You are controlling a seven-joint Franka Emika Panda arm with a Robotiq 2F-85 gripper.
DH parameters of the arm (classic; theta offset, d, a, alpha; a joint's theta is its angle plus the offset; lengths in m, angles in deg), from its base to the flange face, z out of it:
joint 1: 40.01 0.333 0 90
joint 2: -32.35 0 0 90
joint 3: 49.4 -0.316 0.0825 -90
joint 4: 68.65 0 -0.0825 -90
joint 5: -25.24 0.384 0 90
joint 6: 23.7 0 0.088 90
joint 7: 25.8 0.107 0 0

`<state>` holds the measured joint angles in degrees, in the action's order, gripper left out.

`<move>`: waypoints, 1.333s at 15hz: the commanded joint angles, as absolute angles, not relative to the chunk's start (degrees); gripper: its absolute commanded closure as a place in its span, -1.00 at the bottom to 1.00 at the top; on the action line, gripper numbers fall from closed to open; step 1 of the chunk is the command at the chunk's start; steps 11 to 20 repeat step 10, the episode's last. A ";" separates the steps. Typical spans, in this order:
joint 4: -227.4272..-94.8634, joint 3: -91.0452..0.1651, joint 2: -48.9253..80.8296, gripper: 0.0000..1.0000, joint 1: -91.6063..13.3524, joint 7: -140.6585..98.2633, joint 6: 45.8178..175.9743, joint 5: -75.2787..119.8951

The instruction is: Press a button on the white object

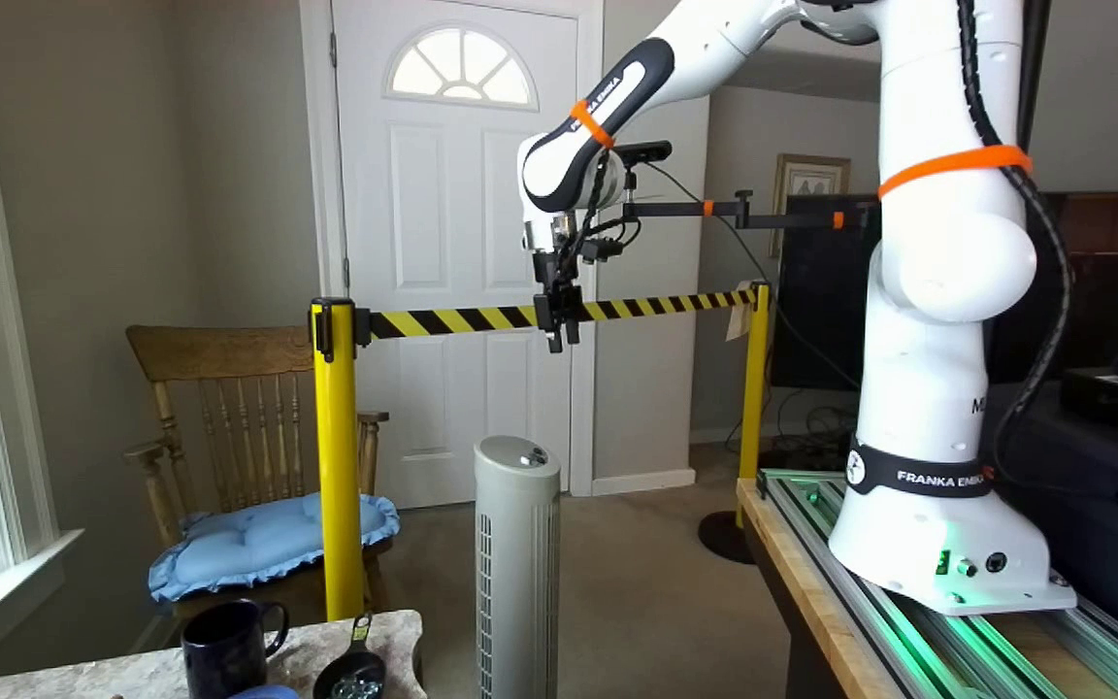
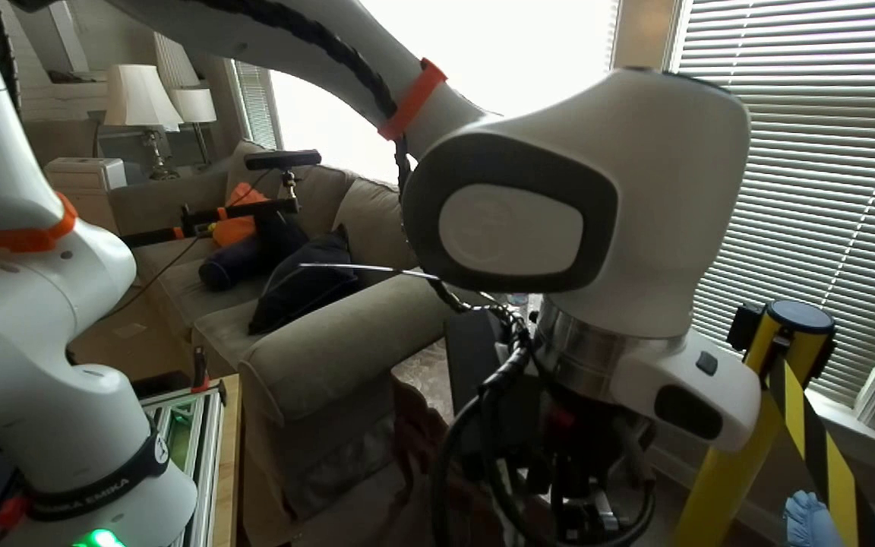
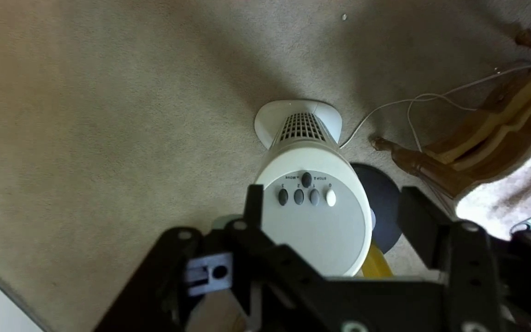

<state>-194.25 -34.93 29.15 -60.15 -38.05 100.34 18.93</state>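
White fan [image 1: 517, 571] below, and with my hand [image 3: 333, 199] gaping this wide, I could drop astride the buttons [image 3: 314, 197], pressing none.

Robot arm [image 2: 658, 182], sofa [image 2: 346, 342] behind, window blinds [image 2: 825, 167]

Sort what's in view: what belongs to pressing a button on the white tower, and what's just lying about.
For the job:
white tower
buttons on its top
gripper, open

Just lying about:
mug
pan
chair
blue cushion on the chair
striped tape
sofa
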 commanded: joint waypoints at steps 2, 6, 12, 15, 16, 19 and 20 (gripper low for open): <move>-197.19 -34.15 35.27 -1.00 -58.70 -36.17 102.68 14.34; -195.33 -33.91 34.23 -0.99 -58.61 -36.95 103.36 14.29; -195.20 -33.80 34.14 -1.00 -58.60 -36.97 103.36 14.31; -195.20 -33.80 34.14 -1.00 -58.60 -36.97 103.36 14.31; -195.20 -33.80 34.14 -1.00 -58.60 -36.97 103.36 14.31; -195.20 -33.80 34.14 -1.00 -58.60 -36.97 103.36 14.31; -195.20 -33.80 34.14 -1.00 -58.60 -36.97 103.36 14.31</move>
